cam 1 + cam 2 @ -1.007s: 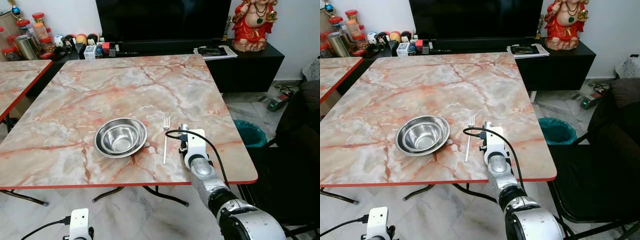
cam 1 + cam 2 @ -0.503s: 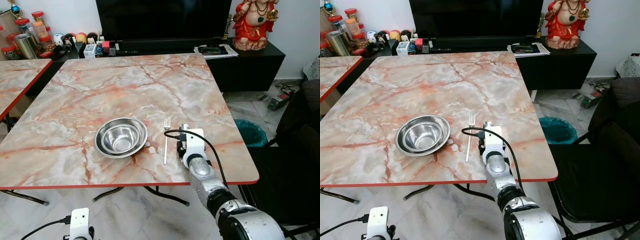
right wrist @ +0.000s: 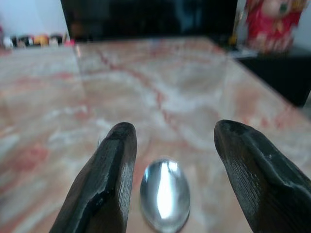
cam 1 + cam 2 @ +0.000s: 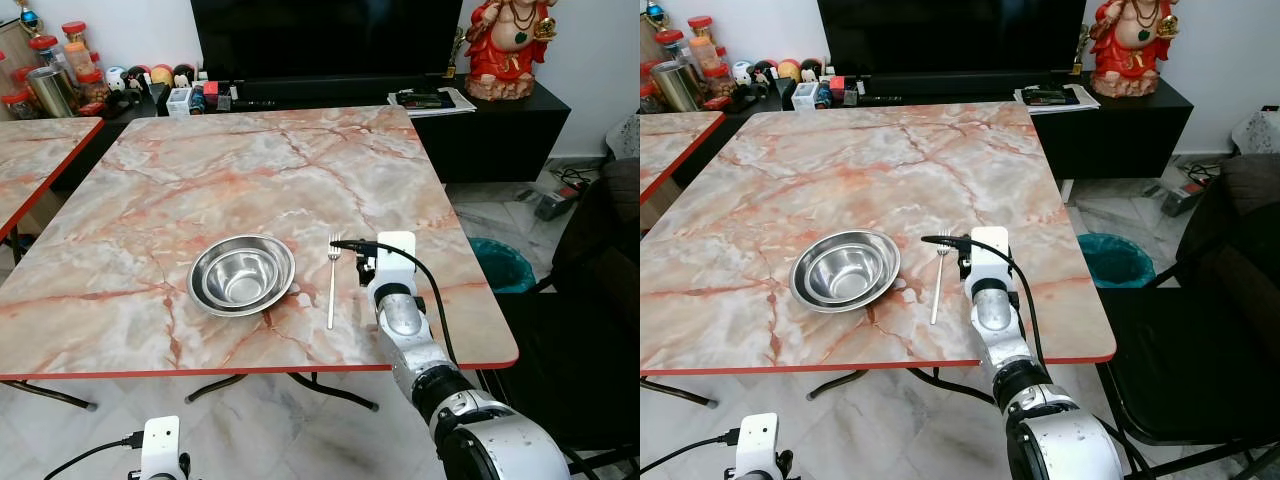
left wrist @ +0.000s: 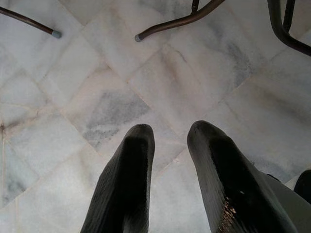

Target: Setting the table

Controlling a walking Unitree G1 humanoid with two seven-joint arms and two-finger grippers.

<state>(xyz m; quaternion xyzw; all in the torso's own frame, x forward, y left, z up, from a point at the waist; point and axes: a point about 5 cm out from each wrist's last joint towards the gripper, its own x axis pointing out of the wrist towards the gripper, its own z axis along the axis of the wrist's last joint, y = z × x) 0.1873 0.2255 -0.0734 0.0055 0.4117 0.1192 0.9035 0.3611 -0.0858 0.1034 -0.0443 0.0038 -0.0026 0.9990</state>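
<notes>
A steel bowl [image 4: 242,274] sits near the front edge of the marble table [image 4: 200,180], with a fork [image 4: 331,280] lying just to its right, tines toward the far edge. The right gripper [image 3: 167,167] hovers beside the fork, its 2 fingers spread wide over a spoon [image 3: 165,194] resting on the tabletop, gripping nothing. The left gripper [image 5: 170,165] hangs below over the tiled floor [image 5: 97,77], fingers slightly apart and empty.

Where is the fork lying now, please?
The fork lies flat on the marble table, between the steel bowl on its left and the right claw.
</notes>
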